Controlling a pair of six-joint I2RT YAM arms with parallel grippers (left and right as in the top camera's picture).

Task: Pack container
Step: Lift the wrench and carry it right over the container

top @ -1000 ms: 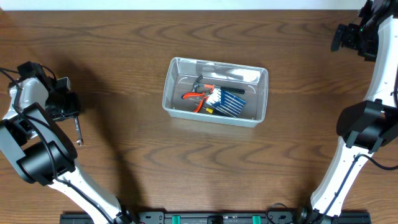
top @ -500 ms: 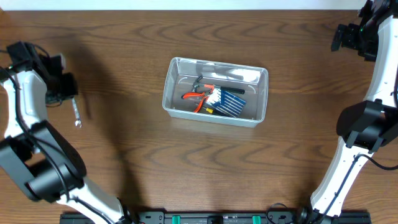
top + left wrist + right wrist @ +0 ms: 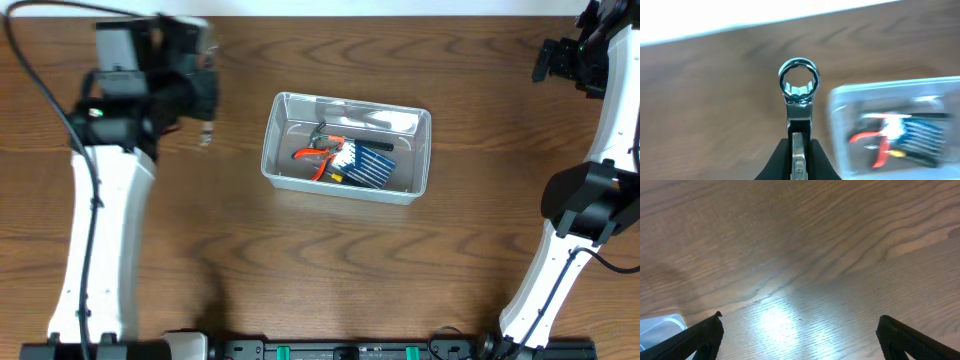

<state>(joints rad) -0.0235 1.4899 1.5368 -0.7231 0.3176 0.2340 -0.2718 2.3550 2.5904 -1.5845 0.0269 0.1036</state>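
Gripping a wrench (image 3: 800,95): left gripper (image 3: 799,159) is clenched on the shank, with both fingers (image 3: 779,161) pressed against its sides. Ring end sticks out ahead of the fingertips. Left wrist view shows wood behind the ring. The container (image 3: 890,89) is off to the right of the wrench, not touching it.

Overhead, the left arm is blurred. The gripper sits between the left edge of the table (image 3: 300,270) and the container, closer to the far edge than the near one. The wrench there is only a pale smear under the gripper. It looks clear of the wood, but I can't confirm that.

Container sits about mid-table, a little toward the far edge. It is upright, with its long side running left to right. Inside are orange-handled pliers (image 3: 318,160), left of centre. A blue case (image 3: 370,165) lies right of centre, touching the pliers. Both lie toward the container's near wall.

Right gripper (image 3: 800,340) is released. Its fingers (image 3: 690,337) are spread wide, one at each bottom corner of the wrist view, with only bare wood between them. Overhead, it hangs at the far right corner of the table, well apart from the container.
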